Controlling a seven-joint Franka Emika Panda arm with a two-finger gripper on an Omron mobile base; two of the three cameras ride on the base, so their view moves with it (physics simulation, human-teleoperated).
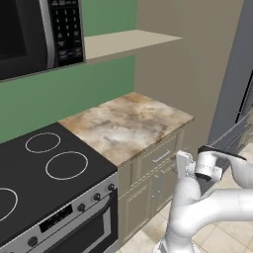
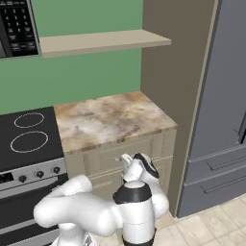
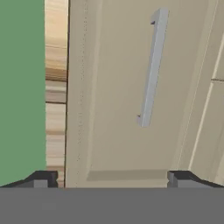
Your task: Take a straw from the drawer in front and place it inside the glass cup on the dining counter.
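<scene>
Claw: jaws are set fully apart, w/ nothing held between them; the two dark fingertips are seen at approx. 7 and 5 o'clock in the hand view.

Drawer: shut. In the hand view its flat beige panel front is faced directly by the claw, w/ the grey bar handle running from approx. 1 o'clock down toward centre. No contact is seen between fingertips and handle; they are apart.

In the left base view the drawer is located under the marbled worktop, at approx. 4 o'clock from the worktop centre. The arm is raised from approx. 5 o'clock, w/ the hand positioned just beside the drawer front. In the right base view the drawer is located just above the hand; the arm occupies 6–7 o'clock.

Straw, glass cup: position cannot be told w/ the drawer shut.

Surroundings: a black stove top is set at 9 o'clock of the worktop, touching it. A microwave is mounted at approx. 11 o'clock. A beige shelf is fixed on the green wall above the worktop. A grey fridge stands at 3 o'clock.
</scene>
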